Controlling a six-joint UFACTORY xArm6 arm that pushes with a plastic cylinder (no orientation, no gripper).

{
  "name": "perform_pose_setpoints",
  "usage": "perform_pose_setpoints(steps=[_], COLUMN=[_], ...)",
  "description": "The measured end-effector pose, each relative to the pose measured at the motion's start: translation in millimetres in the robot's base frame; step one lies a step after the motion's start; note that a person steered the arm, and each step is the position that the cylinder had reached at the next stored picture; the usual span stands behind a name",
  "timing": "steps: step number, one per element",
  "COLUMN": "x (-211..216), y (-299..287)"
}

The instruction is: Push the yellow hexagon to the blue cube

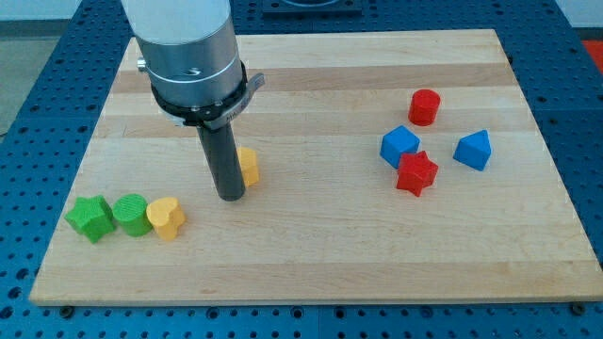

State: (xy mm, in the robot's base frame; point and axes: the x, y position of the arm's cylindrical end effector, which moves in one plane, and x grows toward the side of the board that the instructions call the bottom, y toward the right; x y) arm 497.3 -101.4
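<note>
Yellow hexagon [249, 165], matte plastic, sits mostly hidden behind the dark rod; my tip [231, 197] touches its view-left side. No end effector here, just the bare rod, so nothing grasped. Blue cube [399, 146] is well apart to the hexagon's view-right, touching a red star [416, 173]. Pale wood-grain surface [311, 254] on a blue perforated bench [28, 85]. No readable writing.
</note>
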Motion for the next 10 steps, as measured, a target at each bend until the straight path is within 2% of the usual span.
perform_pose_setpoints(steps=[2,7,8,9,10], x=[16.8,17.6,-11.0,-30.0,-18.6], y=[-1.2,-33.9,-33.9,-12.9,104.2])
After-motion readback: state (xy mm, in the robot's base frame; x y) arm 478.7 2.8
